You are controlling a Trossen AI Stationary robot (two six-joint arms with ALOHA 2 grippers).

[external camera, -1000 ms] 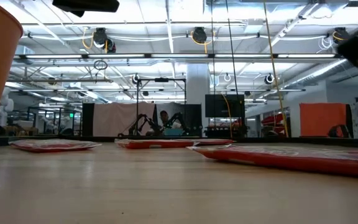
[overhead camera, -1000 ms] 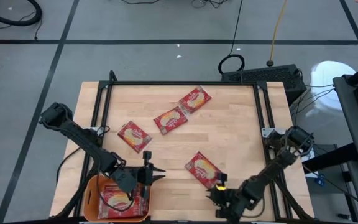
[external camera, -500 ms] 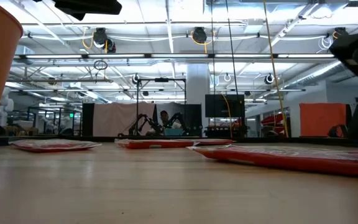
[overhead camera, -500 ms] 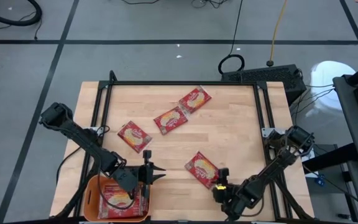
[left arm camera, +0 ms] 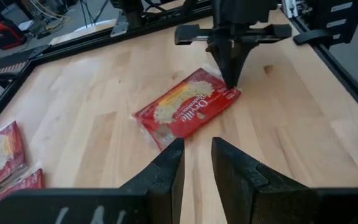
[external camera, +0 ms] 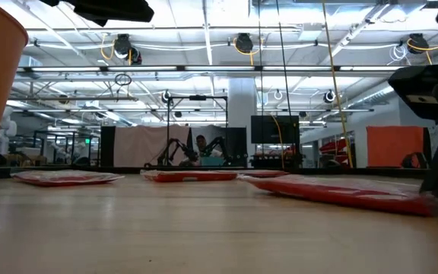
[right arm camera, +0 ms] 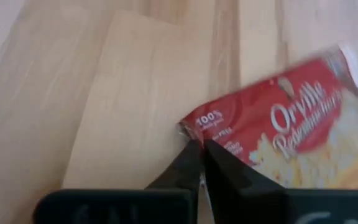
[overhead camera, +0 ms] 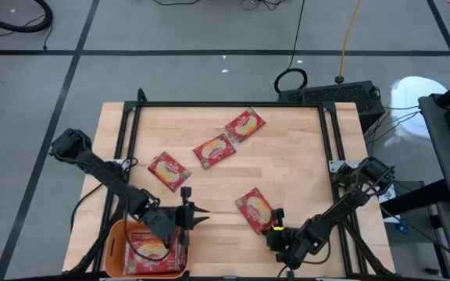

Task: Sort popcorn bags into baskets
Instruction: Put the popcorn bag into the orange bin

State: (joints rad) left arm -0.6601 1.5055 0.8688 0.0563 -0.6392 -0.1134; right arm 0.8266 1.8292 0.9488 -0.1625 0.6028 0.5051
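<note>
There the right gripper pinched a bag by its corner; the left gripper, slightly parted, hovered beside the tub.

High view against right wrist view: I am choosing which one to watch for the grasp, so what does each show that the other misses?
Only the high view shows the orange basket with packets inside, the left gripper above its rim, and three more popcorn bags lying farther up the table. Only the right wrist view shows the contact up close: the right gripper shut on the corner of the nearest popcorn bag. Both show that bag lying on the wood with the right gripper at its corner.
</note>
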